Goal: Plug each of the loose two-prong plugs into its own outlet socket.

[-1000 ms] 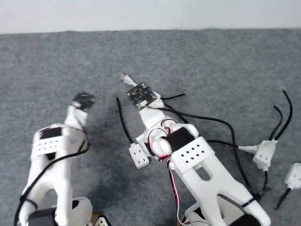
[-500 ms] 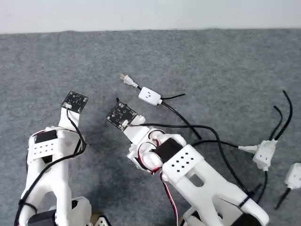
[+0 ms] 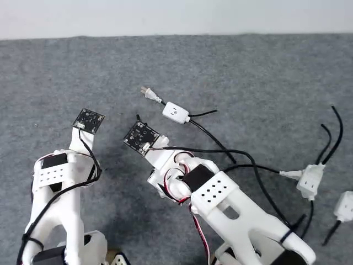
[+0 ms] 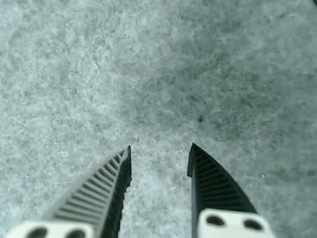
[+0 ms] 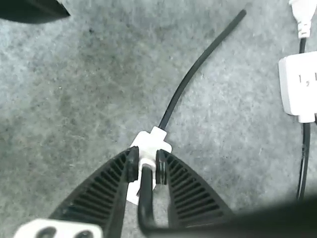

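My right gripper (image 5: 145, 151) is shut on a white plug over a small white socket block (image 5: 151, 140) that lies on the grey carpet. The block's black cord (image 5: 198, 64) runs away from it to a free end. In the high view the right arm's wrist (image 3: 142, 137) covers this block. A second white socket (image 3: 175, 112) lies farther back, with a two-prong plug (image 3: 146, 93) on a short cord beside it. The same socket (image 5: 299, 87) is seen from the right wrist. My left gripper (image 4: 159, 151) is open over bare carpet, and its wrist (image 3: 88, 120) is left of the right arm.
Two more white socket pieces (image 3: 310, 179) (image 3: 345, 205) with black cords lie at the right edge. A long black cord (image 3: 259, 176) loops from the right arm toward them. The carpet's far and left parts are bare.
The right arm has drawn back from the far socket and swung left over the near block. The left wrist has settled slightly nearer.
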